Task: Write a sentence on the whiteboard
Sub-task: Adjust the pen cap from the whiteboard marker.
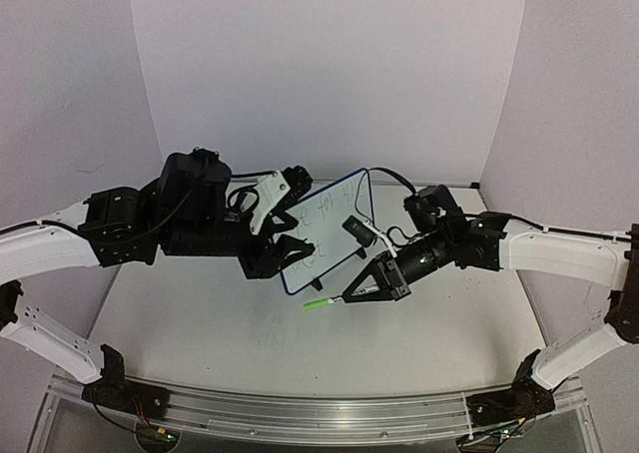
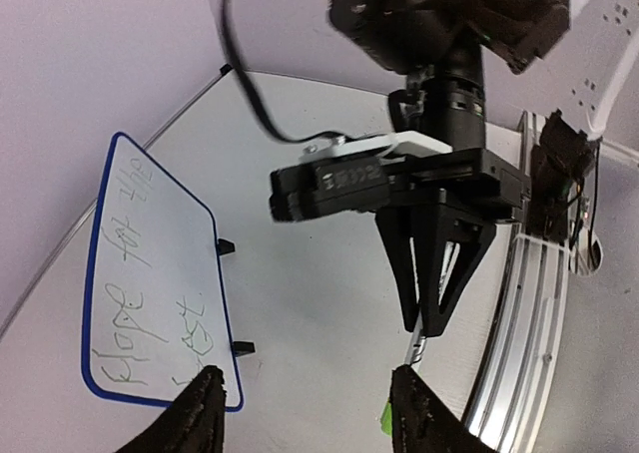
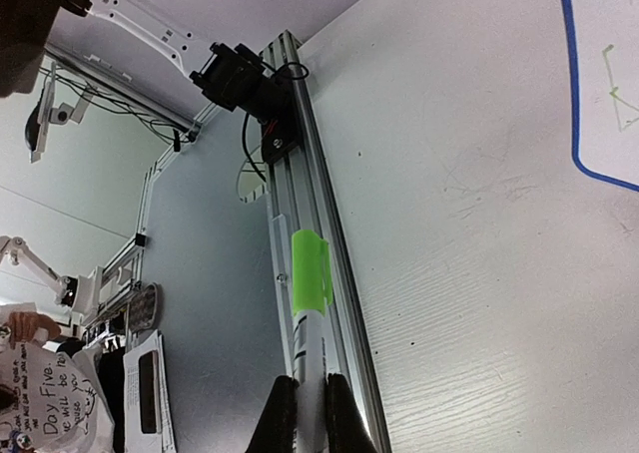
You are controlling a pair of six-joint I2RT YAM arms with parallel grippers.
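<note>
Left gripper (image 1: 283,256): jaws apart, nothing between them, just beside the left edge of the whiteboard (image 1: 334,219). The board stands tilted on the table (image 1: 200,323), between the two arms. Right gripper (image 1: 349,297) is clamped on a green-capped marker (image 1: 319,303), low by the board's bottom edge.

Left wrist: fingers spread, board ahead and left, handwriting beginning "Hope for the".

Right wrist: marker pinched between the fingertips, board's blue rim at upper right.
</note>
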